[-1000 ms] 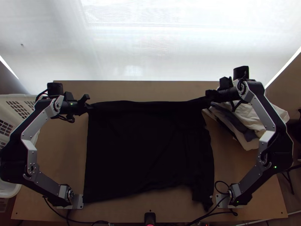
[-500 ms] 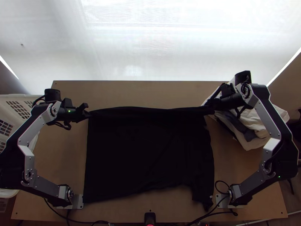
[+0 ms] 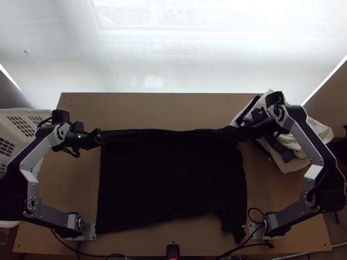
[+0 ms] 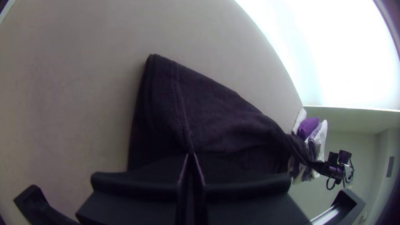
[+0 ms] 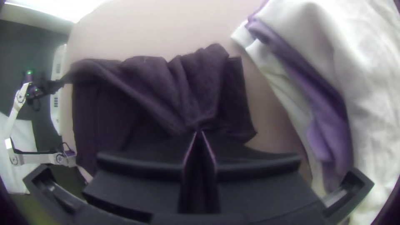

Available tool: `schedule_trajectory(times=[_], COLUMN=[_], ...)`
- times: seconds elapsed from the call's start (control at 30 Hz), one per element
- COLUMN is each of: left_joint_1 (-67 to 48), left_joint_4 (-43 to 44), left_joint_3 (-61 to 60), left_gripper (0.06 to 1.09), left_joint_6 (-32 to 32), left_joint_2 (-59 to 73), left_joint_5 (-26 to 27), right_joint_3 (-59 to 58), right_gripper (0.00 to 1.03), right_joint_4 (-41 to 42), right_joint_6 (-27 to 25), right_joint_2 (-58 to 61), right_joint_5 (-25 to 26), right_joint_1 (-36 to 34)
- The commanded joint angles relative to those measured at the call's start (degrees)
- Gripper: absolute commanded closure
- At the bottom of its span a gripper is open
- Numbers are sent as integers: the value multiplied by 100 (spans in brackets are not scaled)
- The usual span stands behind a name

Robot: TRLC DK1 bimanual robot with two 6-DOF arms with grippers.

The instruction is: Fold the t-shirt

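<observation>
A black t-shirt (image 3: pixel 171 177) lies spread over the middle of the table, its far edge stretched between both grippers. At its far left corner is my left gripper (image 3: pixel 99 138); in the left wrist view the left gripper (image 4: pixel 190 156) is shut on the cloth beside a stitched hem. My right gripper (image 3: pixel 243 133) is at the far right corner; in the right wrist view the right gripper (image 5: pixel 199 132) is shut on cloth gathered into folds. The shirt's near right part sticks out toward the table's near edge.
A pile of white and purple cloth (image 3: pixel 286 145) lies on the table's far right side, beside and under the right gripper's arm. A white basket (image 3: pixel 17 113) stands at the left edge. Cables run along the near edge by both arm bases.
Both grippers have moved toward the near side of the table with the shirt's far edge, which has come down the picture. The near part of the shirt has stayed put.
</observation>
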Motion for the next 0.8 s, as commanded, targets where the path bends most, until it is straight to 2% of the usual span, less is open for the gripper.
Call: schedule_trajectory(times=[0.0, 0.4, 0.43, 0.5, 0.6, 0.63, 0.67, 0.77], left_joint_1=[220, 229, 229, 229, 229, 229, 238, 212], left_joint_4=[-64, -231, -231, -222, -222, -222, -222, -336], left_joint_3=[-234, -401, -419, -437, -428, -428, -419, -393], left_gripper=[105, 105, 105, 105, 105, 100, 89, 66], left_joint_6=[354, 618, 653, 723, 758, 758, 785, 995], left_joint_2=[2, 239, 239, 239, 195, 160, 134, -69], left_joint_5=[6, -29, -29, -29, -12, -12, -3, 15], right_joint_3=[-462, -471, -471, -427, -418, -418, -418, -322], right_gripper=[100, 100, 96, 81, 71, 65, 59, 39], right_joint_4=[101, 391, 418, 426, 418, 418, 400, 119], right_joint_6=[-18, 61, 61, 61, 61, 70, 79, 96], right_joint_2=[-111, 302, 302, 302, 267, 250, 214, 153], right_joint_5=[451, 522, 522, 522, 522, 522, 522, 539], right_joint_1=[94, -3, -3, 6, 32, 50, 59, 94])
